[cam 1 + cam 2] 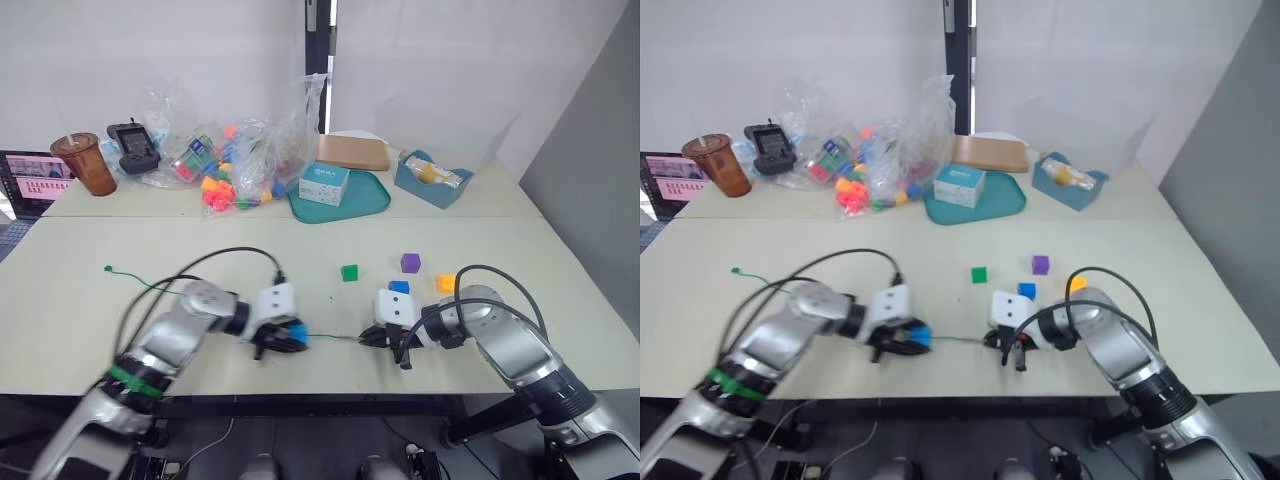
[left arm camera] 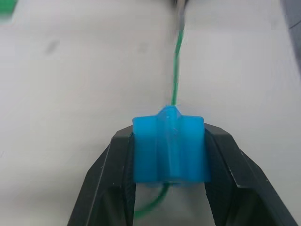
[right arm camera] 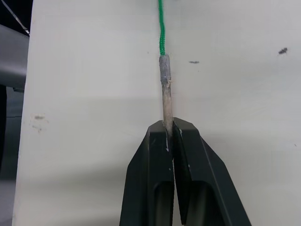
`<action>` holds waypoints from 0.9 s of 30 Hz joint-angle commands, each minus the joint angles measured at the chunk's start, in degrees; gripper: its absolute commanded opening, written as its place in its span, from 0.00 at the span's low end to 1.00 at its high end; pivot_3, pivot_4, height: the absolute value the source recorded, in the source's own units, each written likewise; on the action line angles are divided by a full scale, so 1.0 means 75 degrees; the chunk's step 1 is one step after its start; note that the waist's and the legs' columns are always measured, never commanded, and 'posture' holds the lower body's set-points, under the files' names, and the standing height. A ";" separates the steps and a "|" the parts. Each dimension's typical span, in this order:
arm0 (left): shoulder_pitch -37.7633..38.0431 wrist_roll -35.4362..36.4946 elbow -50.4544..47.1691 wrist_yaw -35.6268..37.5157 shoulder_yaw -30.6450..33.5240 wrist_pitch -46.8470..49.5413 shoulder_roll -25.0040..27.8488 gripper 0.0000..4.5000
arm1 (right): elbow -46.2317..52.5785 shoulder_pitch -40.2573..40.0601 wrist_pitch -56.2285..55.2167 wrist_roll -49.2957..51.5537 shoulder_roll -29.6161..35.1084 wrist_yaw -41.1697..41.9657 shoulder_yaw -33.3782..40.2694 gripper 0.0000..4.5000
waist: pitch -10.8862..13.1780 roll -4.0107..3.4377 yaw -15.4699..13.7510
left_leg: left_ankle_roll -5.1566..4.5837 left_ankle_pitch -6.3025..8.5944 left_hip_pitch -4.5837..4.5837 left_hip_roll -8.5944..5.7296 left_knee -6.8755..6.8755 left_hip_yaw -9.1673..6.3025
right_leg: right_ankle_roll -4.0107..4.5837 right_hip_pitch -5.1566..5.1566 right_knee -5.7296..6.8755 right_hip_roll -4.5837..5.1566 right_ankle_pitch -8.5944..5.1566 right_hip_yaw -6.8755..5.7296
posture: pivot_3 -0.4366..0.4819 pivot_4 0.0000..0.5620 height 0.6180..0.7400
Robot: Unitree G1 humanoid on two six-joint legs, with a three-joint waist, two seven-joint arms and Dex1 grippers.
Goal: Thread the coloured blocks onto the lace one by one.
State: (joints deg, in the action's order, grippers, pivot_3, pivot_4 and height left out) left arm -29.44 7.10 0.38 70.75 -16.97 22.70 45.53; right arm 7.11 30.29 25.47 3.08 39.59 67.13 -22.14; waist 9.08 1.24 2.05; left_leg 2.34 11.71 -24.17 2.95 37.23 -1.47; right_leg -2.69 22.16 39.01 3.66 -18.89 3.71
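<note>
**Lace through the light blue block, tip pinched at the other end**

Lace [image 1: 330,336] runs across the table [image 1: 300,240] between the two grippers. Its knotted end [image 1: 108,269] lies well out to the left of the left gripper [image 1: 283,340], and the cord curves in from there toward that arm. The left gripper is clamped on the light blue block [image 2: 169,149], one black finger [image 2: 110,188] on each side of it. In the left wrist view the cord goes in at the near face of the block and comes out of the far face, so the block sits on the lace. From the block the cord stretches rightward, low over the table, to the right gripper [image 1: 376,338], whose fingers [image 3: 150,179] are pressed together on the stiff grey tip [image 3: 165,89].

Beyond the gap between the grippers sits the green block [image 1: 349,272]. Just beyond the right gripper is the dark blue block [image 1: 399,287], farther beyond it the purple block [image 1: 410,263], and to its right the orange-yellow block [image 1: 445,283].
</note>
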 commanded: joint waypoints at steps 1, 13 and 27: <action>0.0388 0.0026 0.0809 0.0370 0.0889 -0.0523 0.1081 0.31 | 0.0061 0.0135 -0.0199 -0.0001 -0.0005 -0.0030 0.0134 0.00 | 0.0001 -0.0002 0.0027 | 0.0000 0.0000 0.0001 0.0000 -0.0001 0.0001 | 0.0000 0.0000 0.0000 0.0000 0.0000 0.0000 | 0.48 0.27 1.00; 0.0536 -0.0305 0.3902 0.0072 0.2185 -0.2713 0.2578 0.31 | -0.0400 0.0380 -0.0617 -0.0110 -0.0093 0.0144 0.0037 0.00 | 0.0006 -0.0006 -0.0094 | 0.0000 0.0000 -0.0004 0.0001 -0.0015 0.0011 | 0.0003 0.0012 -0.0003 0.0004 -0.0002 -0.0001 | 0.48 0.27 1.00; 0.0713 0.1231 0.1236 0.0176 0.3113 -0.0543 0.2097 0.82 | 0.0071 0.0323 -0.0191 -0.0020 -0.0377 0.0049 0.0014 0.00 | 0.0009 0.0000 -0.0136 | 0.0001 0.0000 -0.0011 0.0003 -0.0016 0.0009 | 0.0003 0.0018 0.0006 0.0003 -0.0002 -0.0002 | 0.48 0.27 1.00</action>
State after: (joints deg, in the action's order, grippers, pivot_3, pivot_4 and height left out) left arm -24.27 12.63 14.97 71.20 4.03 14.93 60.88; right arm 5.36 32.43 23.41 2.44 37.16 68.07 -22.48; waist 9.15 1.24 1.03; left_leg 2.34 11.71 -24.26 2.98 37.11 -1.40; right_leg -2.67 22.29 39.06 3.68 -18.90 3.69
